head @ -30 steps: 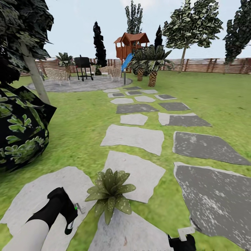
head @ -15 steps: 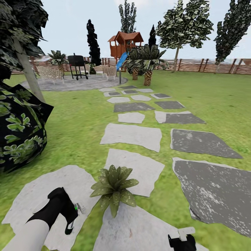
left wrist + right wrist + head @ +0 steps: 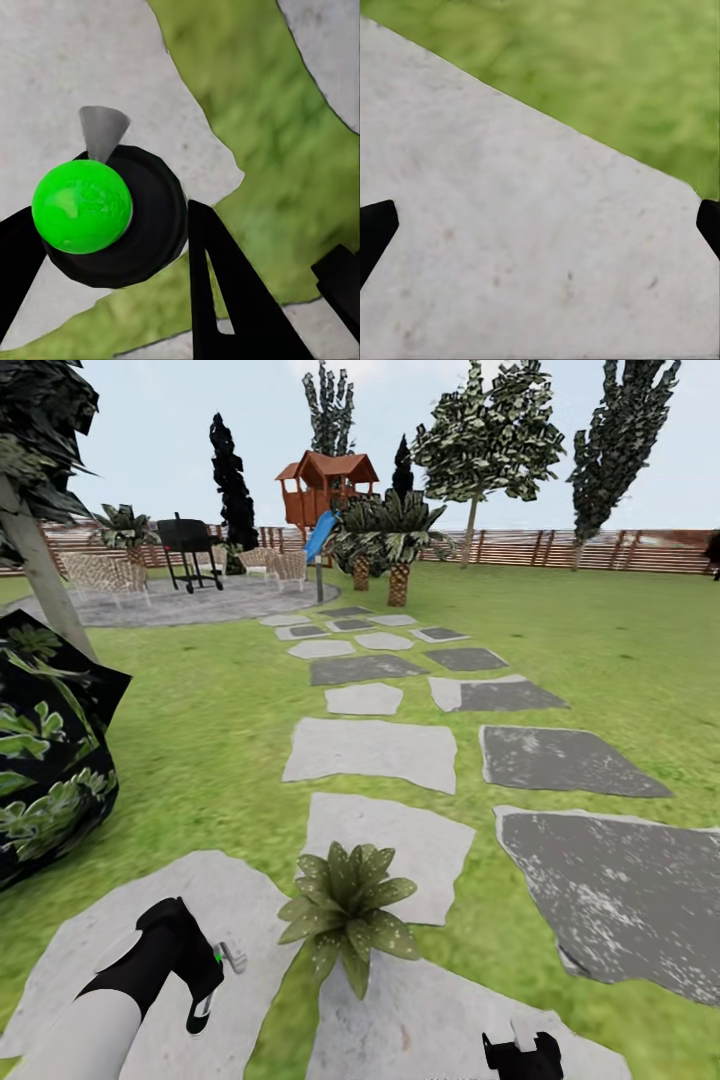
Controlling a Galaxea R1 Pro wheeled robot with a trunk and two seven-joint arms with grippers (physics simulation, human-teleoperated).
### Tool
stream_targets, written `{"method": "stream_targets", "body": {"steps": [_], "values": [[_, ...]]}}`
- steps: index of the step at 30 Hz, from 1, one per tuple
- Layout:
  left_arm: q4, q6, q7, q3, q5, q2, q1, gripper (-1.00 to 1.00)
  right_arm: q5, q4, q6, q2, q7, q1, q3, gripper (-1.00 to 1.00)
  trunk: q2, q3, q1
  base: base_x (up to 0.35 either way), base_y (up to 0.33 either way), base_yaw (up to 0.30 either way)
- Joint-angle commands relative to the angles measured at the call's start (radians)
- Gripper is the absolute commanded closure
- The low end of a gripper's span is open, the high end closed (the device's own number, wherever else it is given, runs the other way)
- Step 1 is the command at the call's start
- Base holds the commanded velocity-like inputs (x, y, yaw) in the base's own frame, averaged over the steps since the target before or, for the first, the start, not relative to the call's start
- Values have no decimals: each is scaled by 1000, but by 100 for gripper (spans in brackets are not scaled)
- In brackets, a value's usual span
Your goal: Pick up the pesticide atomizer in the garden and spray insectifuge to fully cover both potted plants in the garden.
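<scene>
Outdoors, green lawn of the garden (image 3: 200, 740), crossed by a double row of flat grey stepping stones (image 3: 370, 752), pale ones at left, darker ones at right; one low rosette of pointed green, pale-speckled leaves, the potted plant (image 3: 348, 912), stands in the near foreground at the seam between two pale stones, its pot hidden under the leaves; left gripper (image 3: 205, 985), black, on a white forearm, sits just beside the plant on its left, over a pale stone. In the left wrist view the left gripper (image 3: 112, 255) is clamped on a black round-bodied atomizer with a bright green ball-shaped cap (image 3: 82, 206) and a small grey cone-shaped nozzle; pale stone and a grass strip lie beneath. Right gripper (image 3: 520, 1052) shows at the lower edge of the head view, black, with a pale part on top; in the right wrist view its two black fingertips (image 3: 375, 229) stand wide apart at opposite edges, nothing between them, over pale stone bordered by grass. Far ground: round grey paved patio (image 3: 180, 605) with a black grill (image 3: 188, 550) and what look like wicker chairs, too small to be sure; red-brown wooden play tower (image 3: 322, 488) with blue slide; short palms (image 3: 398, 545); brown slatted wooden fence (image 3: 560, 548); tall trees; dark leafy bush (image 3: 45, 750) at left.
</scene>
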Motion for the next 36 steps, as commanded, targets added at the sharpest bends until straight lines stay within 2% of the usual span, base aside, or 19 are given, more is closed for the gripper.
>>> {"method": "stream_targets", "body": {"steps": [1, 5, 16, 36], "values": [[-1, 7, -5, 2, -2, 0, 0, 100, 3, 1, -2, 0, -8, -1, 8, -100, 0, -1, 0, 10, 337, -268], [0, 5, -5, 2, -3, -5, 0, 100, 3, 1, -3, 0, -8, -1, 8, -100, 0, 1, 0, -46, 203, -268], [-1, 5, -5, 2, -9, -11, 0, 100, 3, 1, -3, 0, -8, -1, 8, -100, 0, 5, 0, -4, 18, -268], [-1, 5, -5, 2, -9, -11, 0, 100, 3, 1, -2, 0, -8, -1, 8, -100, 0, 7, 0, 0, 294, -268]]}}
